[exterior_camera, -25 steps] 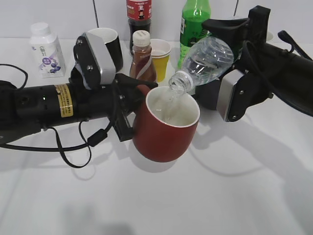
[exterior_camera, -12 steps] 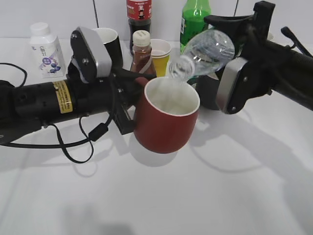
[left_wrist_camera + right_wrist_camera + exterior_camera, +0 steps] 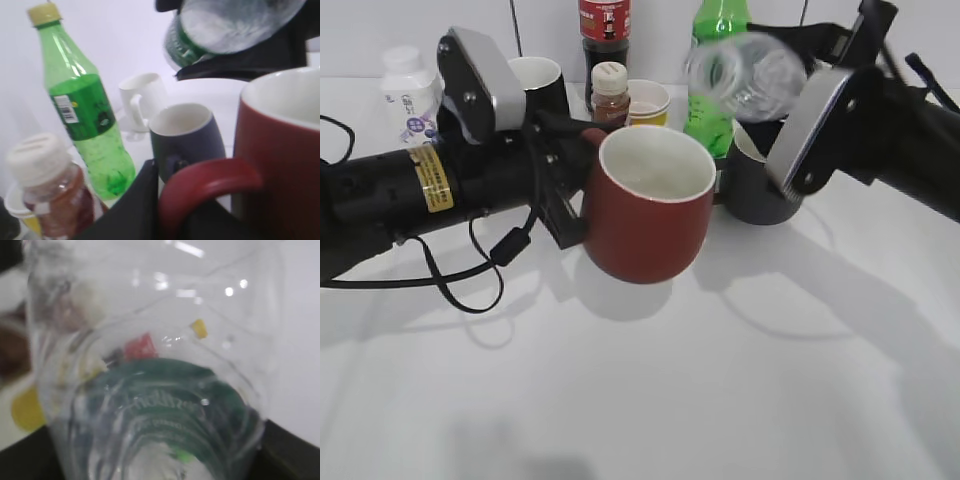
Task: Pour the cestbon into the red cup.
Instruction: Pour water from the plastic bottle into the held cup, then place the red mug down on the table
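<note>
The red cup point(image 3: 645, 215) hangs above the table, held by its handle point(image 3: 200, 182) in my left gripper point(image 3: 565, 170), which is shut on it. The cup's white inside faces up. The cestbon bottle point(image 3: 745, 70), clear with a dark green label, is in my right gripper point(image 3: 810, 75), which is shut on it. The bottle is blurred, lying roughly level above and to the right of the cup, its open mouth toward the left, clear of the cup's rim. It fills the right wrist view point(image 3: 160, 405) and shows at the top of the left wrist view point(image 3: 225, 27).
Behind the cup stand a brown capped bottle point(image 3: 610, 95), a yellow paper cup point(image 3: 648, 102), a black mug point(image 3: 540, 80), a cola bottle point(image 3: 604, 30), a green soda bottle point(image 3: 715, 90) and a white bottle point(image 3: 408, 85). A dark grey mug point(image 3: 755, 190) stands under the right arm.
The bottle has swung up from its tilt over the cup, and its mouth has lifted off the rim. The left gripper has raised the cup and moved it left.
</note>
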`<act>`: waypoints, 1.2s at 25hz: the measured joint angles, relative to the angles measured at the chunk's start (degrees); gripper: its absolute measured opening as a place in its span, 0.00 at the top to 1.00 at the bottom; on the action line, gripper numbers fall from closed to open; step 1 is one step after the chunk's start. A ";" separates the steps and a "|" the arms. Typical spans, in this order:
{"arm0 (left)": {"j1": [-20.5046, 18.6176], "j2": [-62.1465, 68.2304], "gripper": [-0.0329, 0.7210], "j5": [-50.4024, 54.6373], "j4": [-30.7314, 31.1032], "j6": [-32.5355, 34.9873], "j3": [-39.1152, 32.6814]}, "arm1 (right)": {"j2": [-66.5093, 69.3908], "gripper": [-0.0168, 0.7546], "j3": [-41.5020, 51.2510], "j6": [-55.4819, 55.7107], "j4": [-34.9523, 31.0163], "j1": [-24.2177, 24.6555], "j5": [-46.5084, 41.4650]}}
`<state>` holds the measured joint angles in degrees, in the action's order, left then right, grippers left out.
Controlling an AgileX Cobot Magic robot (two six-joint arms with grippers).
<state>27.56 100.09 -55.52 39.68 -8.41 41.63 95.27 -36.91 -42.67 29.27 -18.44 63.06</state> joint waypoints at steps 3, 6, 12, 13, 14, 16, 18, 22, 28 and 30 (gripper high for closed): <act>0.00 0.00 0.88 -1.31 -1.82 0.00 0.00 | 0.00 0.37 0.00 10.46 0.05 0.00 3.91; 0.00 -0.88 0.88 -1.93 -3.53 0.05 0.00 | 0.00 0.37 -0.65 18.27 0.11 0.00 4.66; -0.12 -4.62 0.88 -0.10 -8.82 0.05 0.00 | 0.00 0.37 -5.44 32.30 -0.14 0.00 4.44; -0.25 -5.33 0.88 0.60 -10.05 0.05 0.00 | 0.00 0.37 -6.17 34.54 -0.26 0.00 3.87; -0.63 -5.82 0.88 1.45 -11.05 0.05 0.00 | 0.00 0.37 -7.02 36.67 -0.57 0.00 3.08; -1.34 -6.96 0.88 2.85 -12.49 0.05 0.00 | 0.00 0.37 -8.44 39.78 -1.59 0.00 0.41; -2.11 -8.10 0.88 4.52 -13.33 0.05 0.00 | 0.00 0.37 -9.16 41.84 -3.11 0.00 -1.98; -3.70 -11.13 0.88 8.37 -13.73 0.05 0.00 | 0.00 0.37 -9.31 46.96 -7.15 0.00 -6.57; -7.31 -15.71 0.88 12.10 -15.20 0.05 -0.42 | -0.72 0.37 -9.31 53.86 -8.01 0.00 -16.59; -9.06 -17.30 0.88 13.29 -16.00 0.05 -0.81 | -2.47 0.37 -9.31 54.94 -8.52 0.00 -21.68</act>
<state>18.51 82.79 -42.24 23.67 -8.36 40.82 92.80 -46.22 12.27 20.76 -18.44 41.39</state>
